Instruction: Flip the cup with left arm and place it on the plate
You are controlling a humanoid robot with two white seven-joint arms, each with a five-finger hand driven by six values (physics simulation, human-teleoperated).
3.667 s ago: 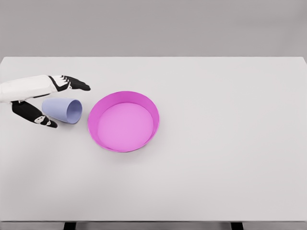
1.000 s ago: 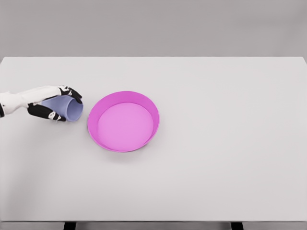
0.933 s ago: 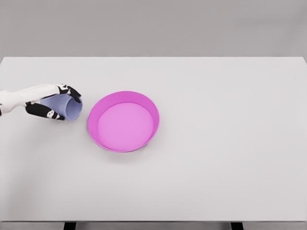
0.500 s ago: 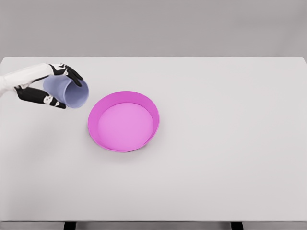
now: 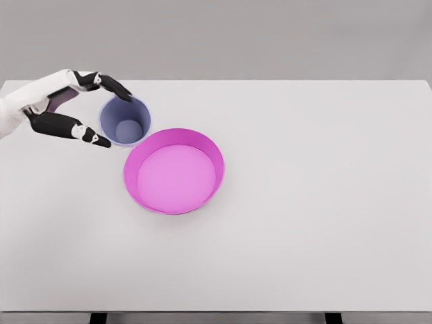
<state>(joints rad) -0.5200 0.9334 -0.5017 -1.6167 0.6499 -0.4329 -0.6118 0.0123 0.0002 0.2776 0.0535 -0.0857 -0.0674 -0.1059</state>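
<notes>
A pale blue cup [image 5: 125,125] is upright, its mouth open toward me, just up and left of the pink plate [image 5: 219,162]. It looks larger than before, as if raised off the table. My left hand [image 5: 117,121] reaches in from the left edge and holds it. The fingers [image 5: 108,84] stretch along the cup's far side and the thumb [image 5: 86,134] along its near side. The cup is beside the plate's rim, not over its middle. The right arm is out of view.
The white table [image 5: 324,202] stretches wide to the right of the plate and toward me. Its far edge runs just behind the hand.
The hand closed on the lying cup, lifted it up and to the right, and turned it from sideways to mouth-up. The plate stayed still.
</notes>
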